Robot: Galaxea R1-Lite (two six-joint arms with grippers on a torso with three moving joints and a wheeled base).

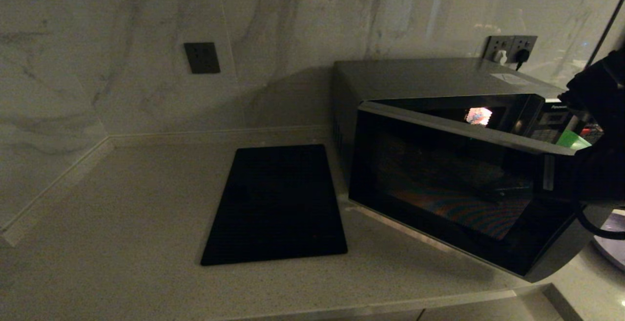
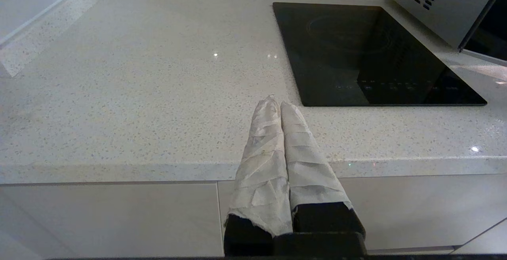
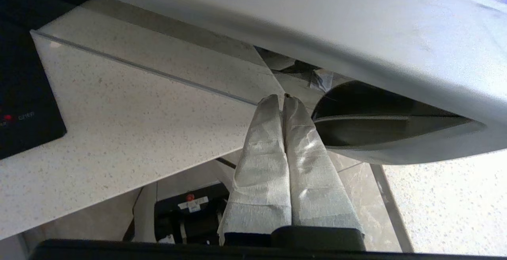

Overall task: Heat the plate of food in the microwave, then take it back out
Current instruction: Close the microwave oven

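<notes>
Microwave point(image 1: 439, 164): big silver-grey box, right half of head frame, sitting on pale speckled desk. Dark glass door ajar, swung partway out toward lower right, top edge slanting down to right. Interior light glowing through gap, upper centre-right. Button panel just visible at right, behind door edge. Plate point(image 1: 613, 243): only lilac sliver at right edge, mostly hidden; food not visible.

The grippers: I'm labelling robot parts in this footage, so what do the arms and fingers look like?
Both the left gripper and the right gripper have two long, tapered fingers wrapped in creased white tape or cloth, on a black base. In the head view the right arm is a bulky black shape trailing a black cable.
</notes>
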